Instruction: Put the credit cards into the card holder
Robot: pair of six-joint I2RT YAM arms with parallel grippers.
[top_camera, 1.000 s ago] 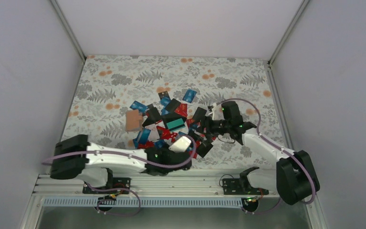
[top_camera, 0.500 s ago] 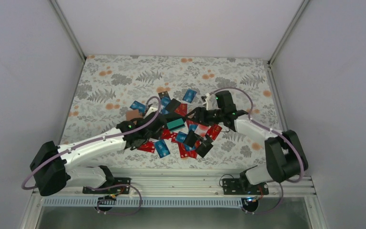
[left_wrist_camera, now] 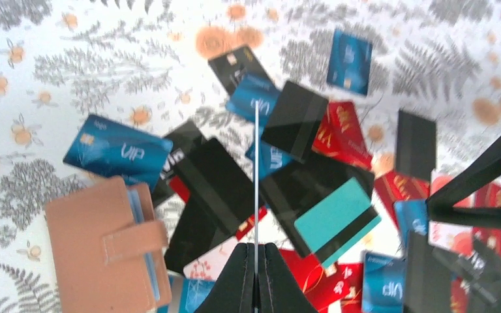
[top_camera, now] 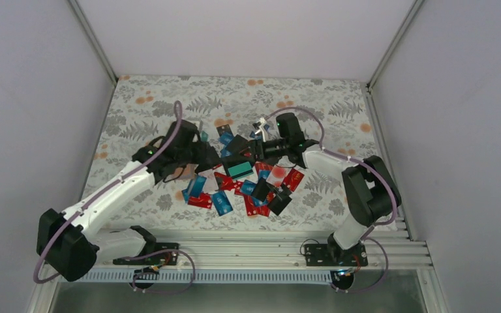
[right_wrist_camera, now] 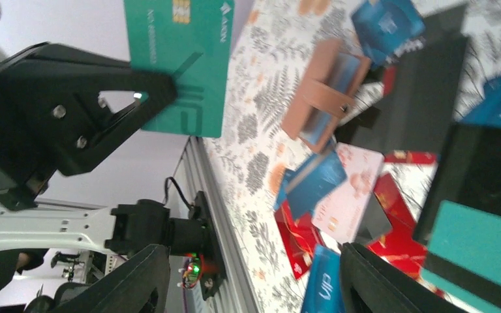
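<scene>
Left gripper (left_wrist_camera: 256, 254) is clenched on 1 green card (right_wrist_camera: 179, 59), held up off the surface (left_wrist_camera: 72, 39). In its own wrist view the card is edge-on, a thin line straight ahead of the fingers. Right gripper (right_wrist_camera: 253, 251) is released, with the jaws wide and nothing between them. It sits high over the pile of cards (left_wrist_camera: 287, 176), facing the left gripper.

Card holder (left_wrist_camera: 104, 254) lies flat on the surface, near the left gripper, below it and off to its left in the wrist view. For the right gripper it is ahead, past the pile. Blue cards (left_wrist_camera: 147, 277) show along its edge and a strap (left_wrist_camera: 134, 240) runs across the front.

Risks as I read them:
1. Nothing pins the holder. Pushing the card into it will likely just slide it across the surface.
2. The strap crosses the opening and I cannot tell if it is snapped. The card edge could catch on it.
3. The grip looks to cover only part of the card. A bump on entry could pivot it or pop it loose into the pile.
4. Loose cards lie right beside the holder on the side nearest the left gripper. The green card could slip under the holder or between those instead of into a slot.
5. The 2 grippers are near each other. If the right one moves in to brace the holder, it could clip the left fingers or the held card.
</scene>
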